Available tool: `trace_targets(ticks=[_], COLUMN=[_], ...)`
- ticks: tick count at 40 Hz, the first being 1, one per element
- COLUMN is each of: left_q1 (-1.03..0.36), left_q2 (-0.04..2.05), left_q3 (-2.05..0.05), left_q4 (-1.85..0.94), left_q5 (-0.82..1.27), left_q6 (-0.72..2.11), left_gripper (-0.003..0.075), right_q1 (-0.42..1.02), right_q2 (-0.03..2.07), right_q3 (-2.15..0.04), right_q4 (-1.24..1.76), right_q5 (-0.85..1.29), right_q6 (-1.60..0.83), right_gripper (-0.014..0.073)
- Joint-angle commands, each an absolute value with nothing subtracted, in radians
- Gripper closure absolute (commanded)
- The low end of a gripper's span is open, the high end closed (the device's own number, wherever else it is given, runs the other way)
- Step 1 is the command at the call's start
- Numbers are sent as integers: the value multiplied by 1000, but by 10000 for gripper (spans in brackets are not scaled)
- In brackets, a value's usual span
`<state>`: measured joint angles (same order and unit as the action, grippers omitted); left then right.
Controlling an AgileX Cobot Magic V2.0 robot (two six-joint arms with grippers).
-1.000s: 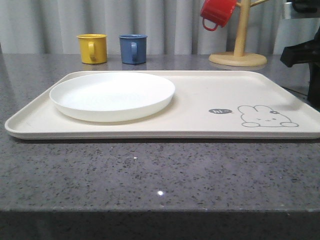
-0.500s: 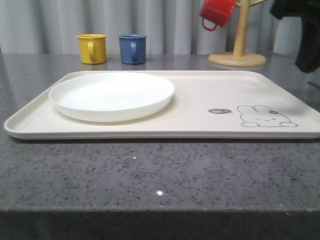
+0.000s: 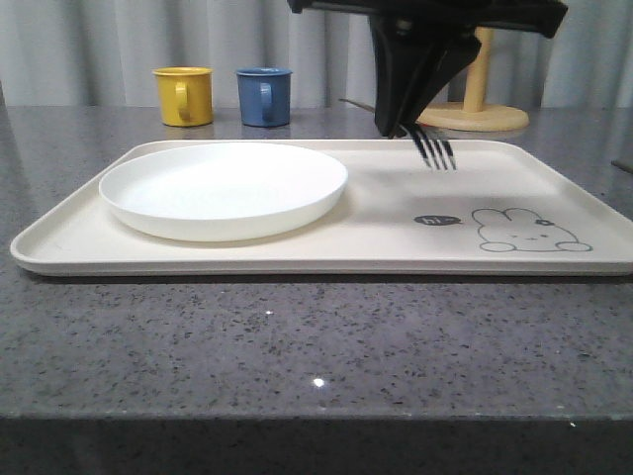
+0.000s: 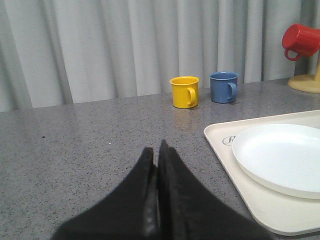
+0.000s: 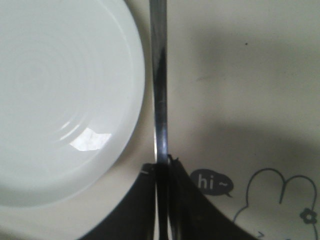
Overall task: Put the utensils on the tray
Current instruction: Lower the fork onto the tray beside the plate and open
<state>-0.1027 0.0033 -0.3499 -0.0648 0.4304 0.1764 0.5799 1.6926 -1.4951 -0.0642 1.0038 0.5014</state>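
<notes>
The right hand (image 3: 413,127) has swung in from the far right, clenched on a fork (image 3: 435,150) held above the tray (image 3: 376,228), just right of the white plate (image 3: 224,186). Lowering likely comes next. The left hand (image 4: 159,165) rests clenched, empty, over the tabletop (image 4: 90,145).

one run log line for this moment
right hand: shut on shiny silver metal fork | fork: over large cream rectangular tray, beside round white plate | left hand: shut, empty

right gripper (image 3: 404,127) above tray, jaws clamped on fork; left gripper (image 4: 157,165) low, jaws closed, empty.
</notes>
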Motion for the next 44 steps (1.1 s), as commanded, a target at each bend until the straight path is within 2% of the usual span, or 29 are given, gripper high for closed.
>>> trace_targets(ticks=[1,13,25,34,44], left_q1=[-102,-102,-102,-102,-102], left_q2=[16,16,16,16,16], left_q3=[-377,-377,-377,-377,-377], left_q4=[-74,-74,-74,-74,-74], left_q5=[346,346,346,346,346], left_q6=[169,169,169,169,169], left_gripper=[738,738,738,738,738], right_q1=[577,577,577,577,577], right_q2=[1681,1763,1798,1799,1791], right_q3=[-1539,-1539,-1539,-1539,-1539], right_q4=[-98,-144,-145,-145,-146], right_q5=[970,933,934,935,935], right_q6=[569,720,731,731,731], right_gripper=[536,536,470,466,336])
